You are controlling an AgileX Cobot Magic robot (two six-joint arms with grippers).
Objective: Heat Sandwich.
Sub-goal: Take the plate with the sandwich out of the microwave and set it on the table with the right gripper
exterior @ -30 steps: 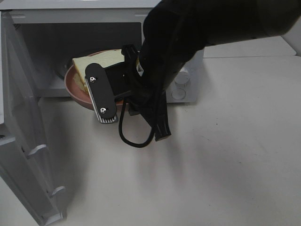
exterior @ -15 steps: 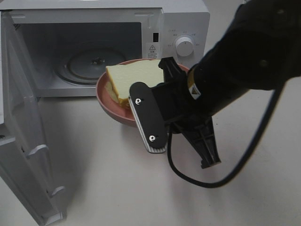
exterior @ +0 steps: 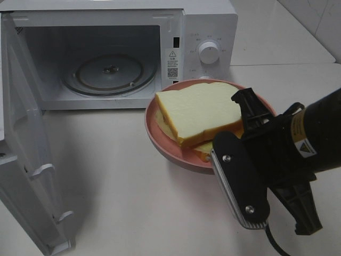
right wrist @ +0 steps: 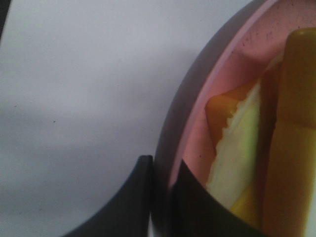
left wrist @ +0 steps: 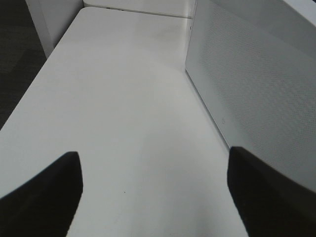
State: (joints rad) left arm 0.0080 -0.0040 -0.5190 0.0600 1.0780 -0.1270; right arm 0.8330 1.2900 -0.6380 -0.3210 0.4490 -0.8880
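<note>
Exterior high: right hand pinches the plate rim at 4 o'clock, sandwich aboard, before the oven.
Soft, loose slices could slide; keep it level, grip only the stiff rim; open door at 9 o'clock, desk roomy. Left wrist: left hand spread wide, holding nothing. Right wrist: fingers straddle the rim.

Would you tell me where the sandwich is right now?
In the high view, the sandwich lies on the pink plate, right of centre, outside the open microwave; the right gripper grips the plate's rim.
</note>
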